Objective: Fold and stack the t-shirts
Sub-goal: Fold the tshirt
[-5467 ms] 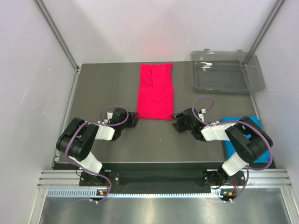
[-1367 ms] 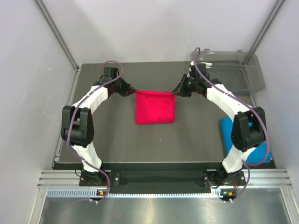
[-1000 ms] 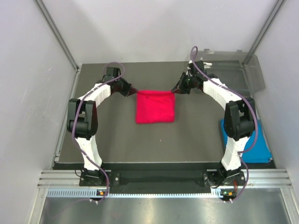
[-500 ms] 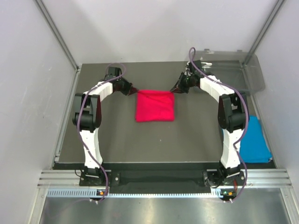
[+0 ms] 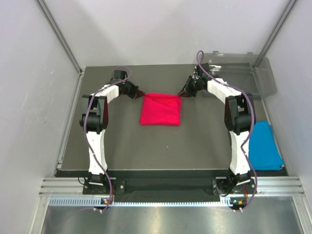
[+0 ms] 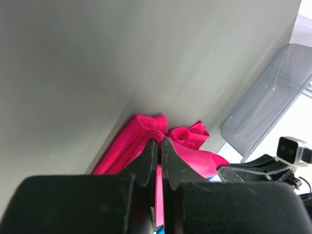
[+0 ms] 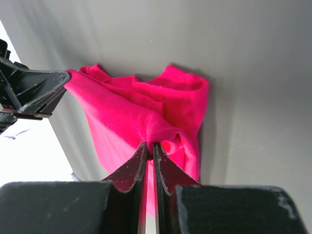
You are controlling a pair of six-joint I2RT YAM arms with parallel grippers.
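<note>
Pinching far corners of the pink shirt (image 5: 160, 109), left pincer (image 5: 138, 93) and right pincer (image 5: 182, 92) have doubled it into a square on the bench (image 5: 122, 146); fold looks done, release next. The blue shirt (image 5: 266, 146) waits right.

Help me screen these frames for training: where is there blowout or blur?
Top external: evenly lit and sharp, the pink shirt crisp. Left wrist: white blowout at the right edge past the tray; the left tool is blurred and dark at its base. Right wrist: blown out at lower left; shirt folds sharp.
</note>
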